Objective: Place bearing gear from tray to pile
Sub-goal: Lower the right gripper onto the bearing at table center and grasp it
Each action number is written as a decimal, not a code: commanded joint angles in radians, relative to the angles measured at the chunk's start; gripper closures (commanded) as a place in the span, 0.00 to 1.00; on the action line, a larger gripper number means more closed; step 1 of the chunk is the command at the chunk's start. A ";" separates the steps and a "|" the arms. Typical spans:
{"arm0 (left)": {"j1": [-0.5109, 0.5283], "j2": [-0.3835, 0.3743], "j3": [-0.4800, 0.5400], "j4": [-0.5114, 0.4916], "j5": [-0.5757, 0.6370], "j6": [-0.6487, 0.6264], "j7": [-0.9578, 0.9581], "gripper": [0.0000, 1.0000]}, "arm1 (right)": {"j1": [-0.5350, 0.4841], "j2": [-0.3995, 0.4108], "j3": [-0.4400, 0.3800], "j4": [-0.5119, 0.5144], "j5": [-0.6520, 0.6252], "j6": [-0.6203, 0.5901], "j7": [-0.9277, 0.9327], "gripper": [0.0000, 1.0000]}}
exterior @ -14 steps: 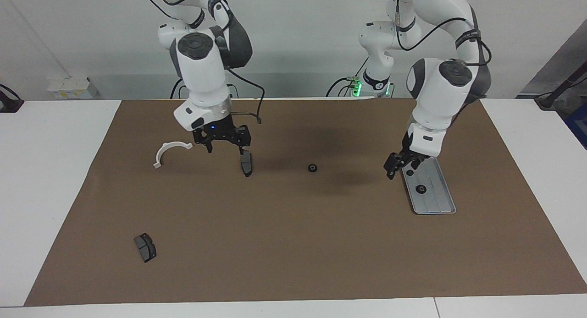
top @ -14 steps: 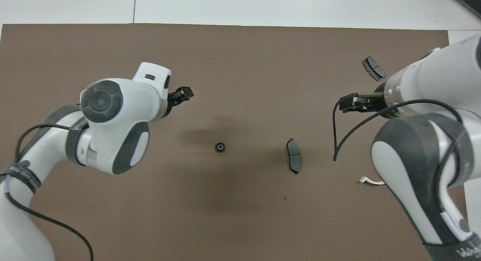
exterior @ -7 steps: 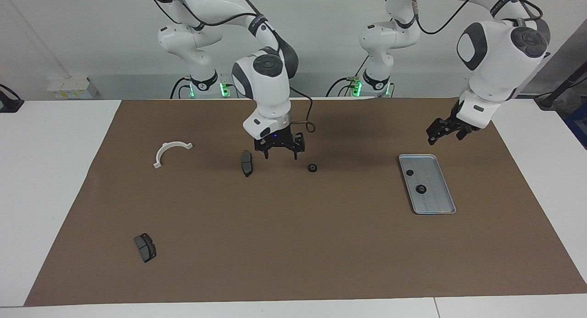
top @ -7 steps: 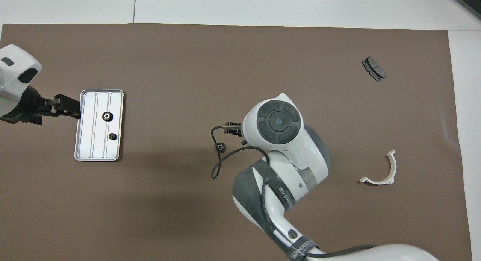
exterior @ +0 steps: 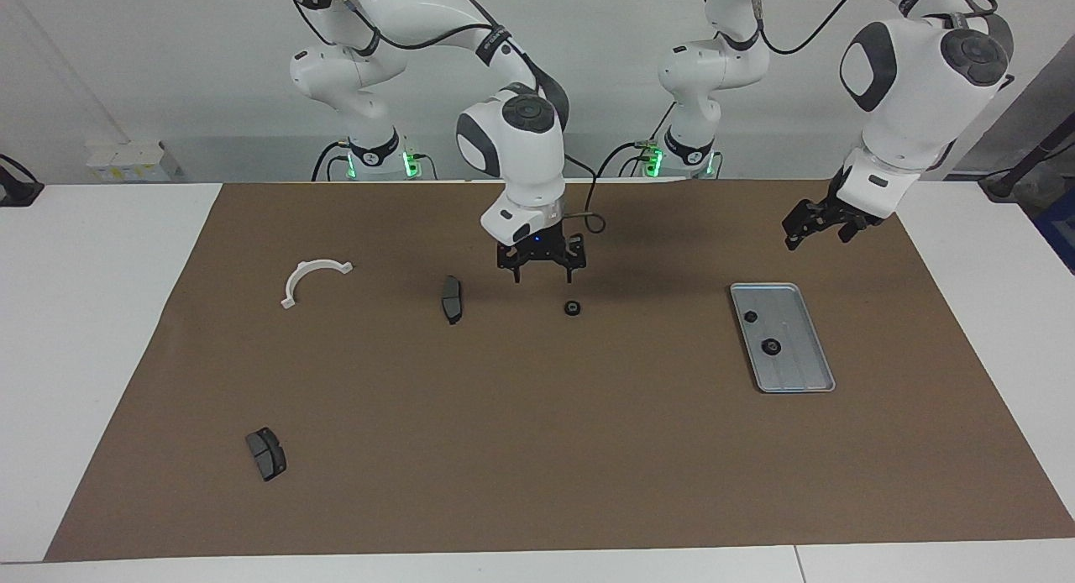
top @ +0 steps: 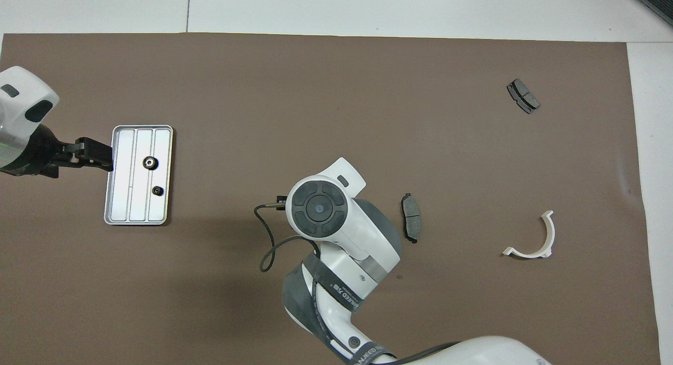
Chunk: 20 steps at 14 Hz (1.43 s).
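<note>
The silver tray (exterior: 799,366) (top: 124,196) lies toward the left arm's end of the table and holds two small black bearing gears (exterior: 769,346) (top: 150,162), the second gear (exterior: 751,317) (top: 156,190) nearer the robots. The pile is a loose scatter: one black gear (exterior: 572,307) mid-mat, a brake pad (exterior: 452,298) (top: 410,224) and a white half-ring bracket (exterior: 312,278) (top: 531,240). My right gripper (exterior: 543,275) hangs open and empty just above the mat beside that loose gear; in the overhead view its wrist hides both. My left gripper (exterior: 813,233) (top: 100,154) is open, raised by the tray's edge.
A second brake pad (exterior: 265,453) (top: 523,95) lies far from the robots toward the right arm's end. The brown mat (exterior: 537,449) covers most of the white table. A black cable (top: 271,244) loops off the right wrist.
The right arm swung from over the bracket and brake pad to the mat's middle, beside the loose gear. The left arm rose and moved from mid-mat out to the tray's edge.
</note>
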 commanded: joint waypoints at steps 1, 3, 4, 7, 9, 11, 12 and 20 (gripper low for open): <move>-0.002 -0.016 0.001 -0.023 -0.004 0.029 0.014 0.00 | 0.023 0.104 -0.003 0.062 -0.052 0.059 0.037 0.00; 0.000 -0.016 0.003 -0.023 -0.004 0.032 0.017 0.00 | 0.027 0.125 -0.003 0.062 -0.077 0.083 0.036 0.00; 0.001 -0.016 0.003 -0.025 -0.004 0.037 0.017 0.00 | 0.027 0.129 -0.003 0.057 -0.084 0.083 0.033 0.00; 0.000 -0.019 0.003 -0.036 -0.004 0.034 0.017 0.00 | 0.016 0.130 -0.003 0.042 -0.133 0.089 0.017 0.06; 0.003 -0.026 0.003 -0.046 -0.004 0.032 0.019 0.00 | 0.016 0.130 -0.003 0.025 -0.135 0.102 0.008 0.18; 0.004 -0.030 0.003 -0.054 -0.004 0.032 0.020 0.00 | 0.019 0.127 -0.003 0.005 -0.137 0.103 0.008 0.28; 0.004 -0.030 0.003 -0.056 -0.004 0.032 0.020 0.00 | 0.019 0.126 -0.003 0.001 -0.137 0.103 0.007 0.35; 0.046 -0.059 0.003 -0.241 -0.004 0.259 0.020 0.00 | 0.004 0.098 -0.007 0.014 -0.141 0.083 0.011 1.00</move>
